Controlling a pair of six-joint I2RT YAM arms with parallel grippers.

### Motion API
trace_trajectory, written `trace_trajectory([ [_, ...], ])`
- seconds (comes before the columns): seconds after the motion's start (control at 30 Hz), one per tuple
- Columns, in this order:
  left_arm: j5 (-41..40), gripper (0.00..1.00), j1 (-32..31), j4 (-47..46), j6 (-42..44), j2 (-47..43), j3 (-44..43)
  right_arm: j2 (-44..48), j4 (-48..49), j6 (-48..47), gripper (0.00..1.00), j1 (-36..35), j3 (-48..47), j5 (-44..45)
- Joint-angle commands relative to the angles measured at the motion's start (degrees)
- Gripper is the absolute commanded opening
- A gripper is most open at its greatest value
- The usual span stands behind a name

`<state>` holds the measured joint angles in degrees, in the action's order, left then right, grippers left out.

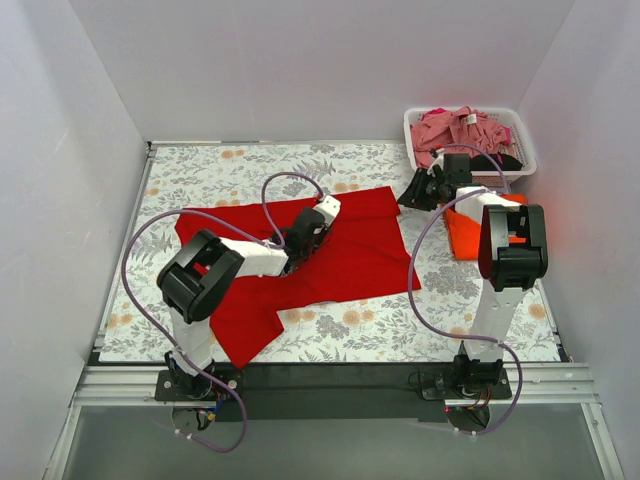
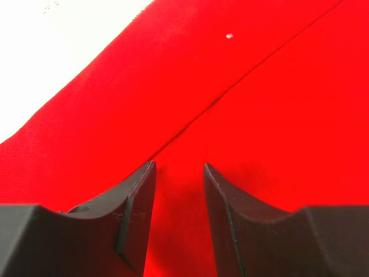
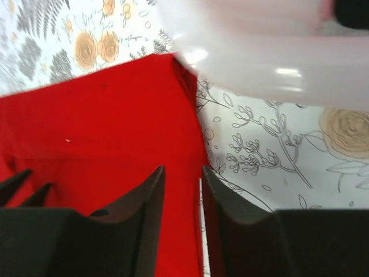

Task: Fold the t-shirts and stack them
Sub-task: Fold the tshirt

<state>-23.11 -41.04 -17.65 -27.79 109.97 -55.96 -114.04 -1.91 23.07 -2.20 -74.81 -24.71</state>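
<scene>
Basket (image 1: 523, 135), orange tee (image 1: 462, 236) near right fingers (image 1: 410, 194) at red tee (image 1: 355, 262) edge; left fingers (image 1: 322, 214) mid-tee; grips unclear

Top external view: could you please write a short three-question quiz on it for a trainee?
1. True or false: the red t-shirt lies spread on the floral table cloth.
2. Which arm's gripper is over that shirt's middle? A) left B) right
3. What colour is the t-shirt on top in the white basket?
Key: 1 true; 2 A, the left gripper; 3 pink, the pink t-shirt.
</scene>
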Motion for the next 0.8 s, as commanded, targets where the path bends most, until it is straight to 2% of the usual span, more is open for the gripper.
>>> trace_trajectory([
  [0.0, 0.9, 0.38, 0.6, 2.8, -6.6, -8.0, -1.0, 4.2, -0.1, -10.8, 0.40, -4.5, -1.9, 3.2],
  [0.13, 1.5, 0.41, 1.0, 6.3, -13.9, -12.9, -1.8, 5.5, -0.3, -17.5, 0.42, -9.9, -1.8, 7.3],
  [0.3, 0.4, 0.43, 5.4, 17.2, -26.9, -17.3, -3.2, 3.8, -0.6, -17.3, 0.38, -12.4, -1.8, 7.9],
  [0.37, 0.0, 0.43, 9.9, 21.7, -32.7, -19.1, -2.0, 3.5, -0.6, -16.9, 0.33, -12.5, -1.3, 8.4],
  [0.5, 1.0, 0.43, 18.7, 29.1, -39.3, -20.2, -1.2, 3.6, -1.0, -17.1, 0.31, -12.5, 0.3, 9.1],
  [0.77, 3.7, 0.43, 33.6, 35.4, -41.0, -15.1, -2.7, 3.5, -1.5, -17.0, 0.28, -11.5, 4.2, 11.3],
])
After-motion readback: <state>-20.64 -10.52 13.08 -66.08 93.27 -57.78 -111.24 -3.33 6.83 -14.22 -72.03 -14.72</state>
